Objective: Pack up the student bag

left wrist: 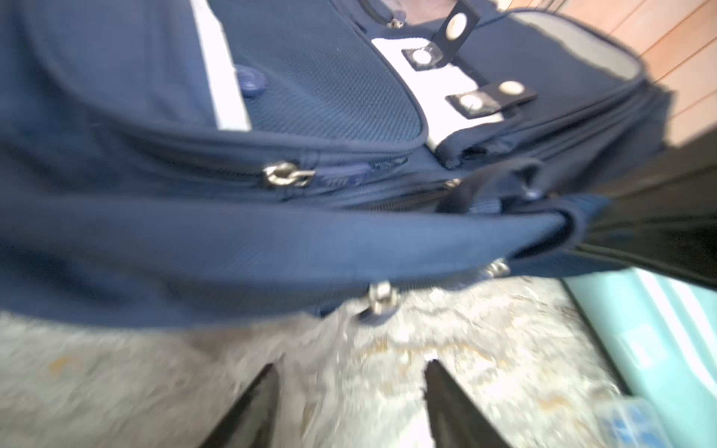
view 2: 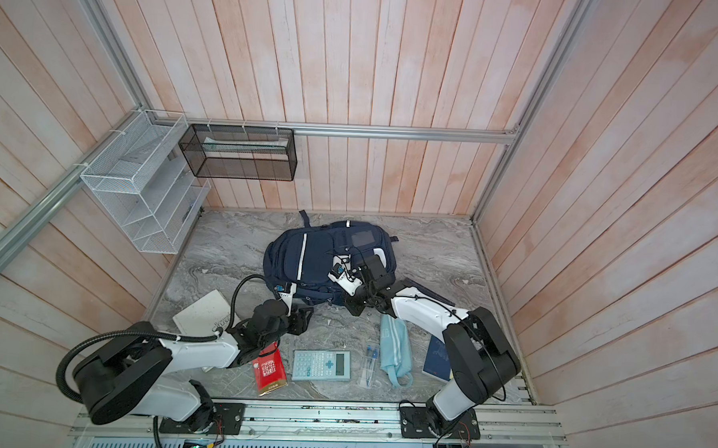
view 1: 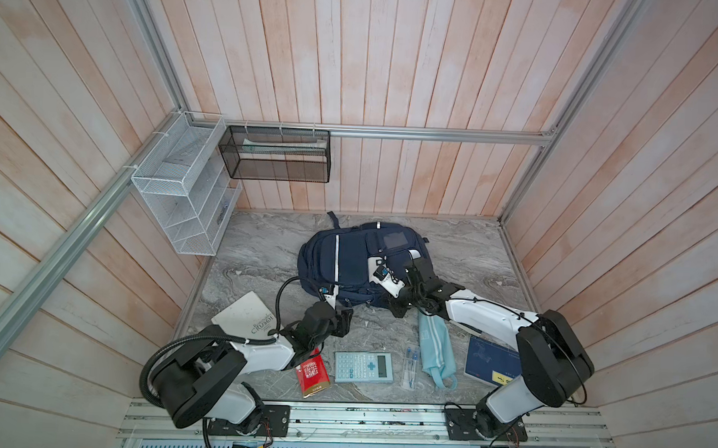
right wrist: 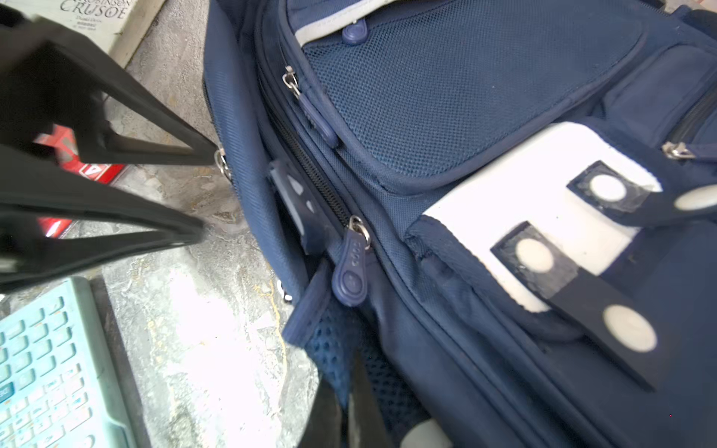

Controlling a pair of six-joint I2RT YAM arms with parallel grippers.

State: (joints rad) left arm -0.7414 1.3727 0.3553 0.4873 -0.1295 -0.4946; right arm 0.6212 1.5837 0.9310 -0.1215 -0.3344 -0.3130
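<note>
Currently the student bag (view 1: 349, 260) is lying flat in the middle of both top views, on the back half of the marble table (view 1: 260, 250), with its front pockets facing up. I'm holding my left gripper (view 1: 345, 316) (left wrist: 351, 362) just below the bag's near edge, lower centre of the frame. Its fingers are standing spread and gripping nothing, with only bare table showing between them. A metal zipper slider (left wrist: 379, 300) is hanging off the bag's seam right ahead of the tips. In the right wrist view one fingertip is sitting right beside that slider, contact unclear. My right gripper (view 1: 397, 308) is coming in from the right at the same near edge, fingers pressed together and pinching a fold of the bag's navy fabric. The left wrist view is coming through blurred but is showing that fold running straight into them. Loose items are lying along the lower part of the frame: a white book (view 1: 245, 315) at left, partly under my left arm, then a red packet (view 1: 313, 375), a light-blue calculator (view 1: 363, 366), a clear pack of pens (view 1: 410, 366), a light-blue striped pouch (view 1: 435, 349), and a dark blue notebook (view 1: 488, 361) partly under my right arm. A white wire rack (view 1: 179, 192) and a black mesh basket (view 1: 277, 157) are hanging on the wall at upper left.
</note>
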